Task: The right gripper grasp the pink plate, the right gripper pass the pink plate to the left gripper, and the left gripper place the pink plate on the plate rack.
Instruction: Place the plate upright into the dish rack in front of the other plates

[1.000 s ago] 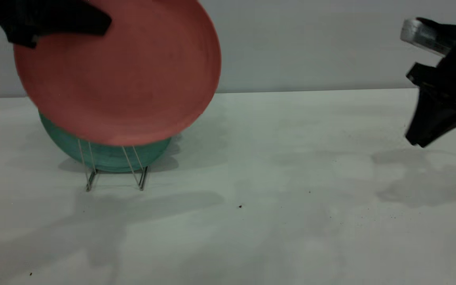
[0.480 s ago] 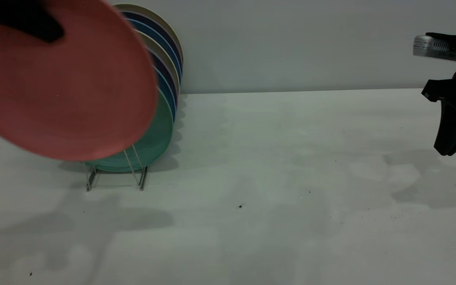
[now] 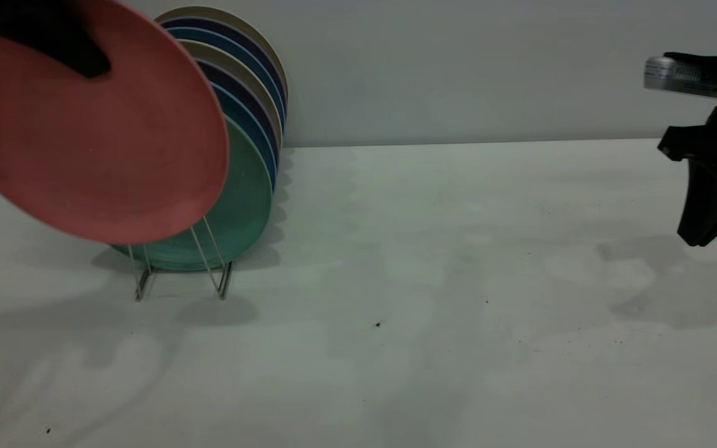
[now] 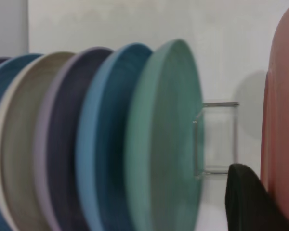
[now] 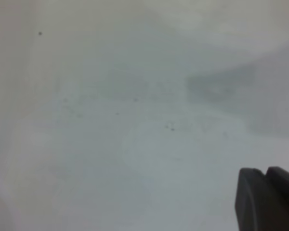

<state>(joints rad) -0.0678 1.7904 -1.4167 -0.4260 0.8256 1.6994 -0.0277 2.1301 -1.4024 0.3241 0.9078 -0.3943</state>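
Note:
The pink plate (image 3: 91, 137) hangs tilted in the air at the far left, in front of the teal-green plate (image 3: 243, 199) at the front of the plate rack (image 3: 218, 274). My left gripper (image 3: 53, 37) is shut on the pink plate's upper rim. In the left wrist view the pink plate (image 4: 282, 120) stands beside one black finger (image 4: 250, 202), with an empty wire loop (image 4: 216, 137) between it and the teal-green plate (image 4: 166, 134). My right gripper (image 3: 701, 230) is shut and empty, above the table at the far right.
Several plates (image 3: 253, 81), blue, dark purple and beige, stand upright in the rack behind the teal-green one. The white table (image 3: 427, 311) stretches from the rack to the right gripper. A grey wall stands behind.
The pink plate has swung left and turned more edge-on, uncovering the row of racked plates, then dropped slightly towards the rack. The right gripper has drawn back to the right.

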